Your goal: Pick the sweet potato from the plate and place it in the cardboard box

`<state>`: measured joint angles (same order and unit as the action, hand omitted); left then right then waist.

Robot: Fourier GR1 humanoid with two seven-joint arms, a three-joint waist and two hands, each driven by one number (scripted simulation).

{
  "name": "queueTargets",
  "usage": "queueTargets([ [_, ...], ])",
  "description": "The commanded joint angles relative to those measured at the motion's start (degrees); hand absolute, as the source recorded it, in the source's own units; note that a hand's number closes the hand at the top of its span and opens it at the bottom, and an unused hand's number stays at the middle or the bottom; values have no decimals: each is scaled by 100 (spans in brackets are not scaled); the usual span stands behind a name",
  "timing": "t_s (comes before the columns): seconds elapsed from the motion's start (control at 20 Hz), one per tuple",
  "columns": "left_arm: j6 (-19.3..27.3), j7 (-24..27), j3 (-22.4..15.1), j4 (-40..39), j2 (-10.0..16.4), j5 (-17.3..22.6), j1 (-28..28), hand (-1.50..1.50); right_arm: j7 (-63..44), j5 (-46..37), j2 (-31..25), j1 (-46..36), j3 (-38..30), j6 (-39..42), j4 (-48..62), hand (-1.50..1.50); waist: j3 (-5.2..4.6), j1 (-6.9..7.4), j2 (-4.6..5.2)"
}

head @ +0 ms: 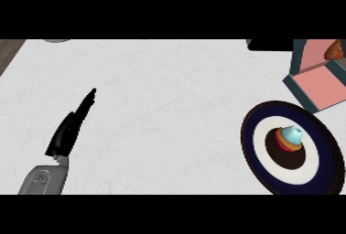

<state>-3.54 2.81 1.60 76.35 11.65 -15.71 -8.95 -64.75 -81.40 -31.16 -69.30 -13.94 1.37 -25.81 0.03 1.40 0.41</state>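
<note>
A round plate (253, 137) with a dark blue rim, a white ring and a dark middle lies at the right. On it sits a small thing with a light blue top and an orange-red base (290, 138). Above the plate stands an open box (317, 84) with teal walls and pink inner faces. A brown-orange lump, apparently the sweet potato (333, 50), shows inside the box at the view's right edge. My left hand (71, 128) is far to the left over the counter, fingers straight and pointing up, holding nothing. My right hand does not show.
The white counter (169, 100) stretches between my left hand and the plate. A grey round thing (57, 40) peeks in at the top left, and a dark object (270, 45) sits at the top beside the box. A wooden strip (7, 55) borders the counter's top left corner.
</note>
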Motion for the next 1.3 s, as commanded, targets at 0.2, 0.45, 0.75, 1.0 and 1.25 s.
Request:
queueTargets([
  [0.2,-99,110,190,-4,185,95,120,0,207,1128,183,848,-1251,-833,-5,-150,4,-80,-17],
  [0.45,5,-35,24,65,-15,-19,54,0,890,1004,433,1071,-1110,-2226,-519,-150,3,-68,-16],
  [0.75,-158,-260,123,149,104,97,-97,0,1519,1284,385,1022,-1440,-3776,-1032,-150,10,14,-1],
  [1.0,-20,-91,198,-123,64,40,-199,0,2007,1927,458,1480,-1935,-4620,-1426,-150,3,-139,-27],
  [1.25,191,77,102,-230,-72,-138,-87,0,2932,2587,607,2241,-2273,-5602,-1967,-150,6,-192,-26],
])
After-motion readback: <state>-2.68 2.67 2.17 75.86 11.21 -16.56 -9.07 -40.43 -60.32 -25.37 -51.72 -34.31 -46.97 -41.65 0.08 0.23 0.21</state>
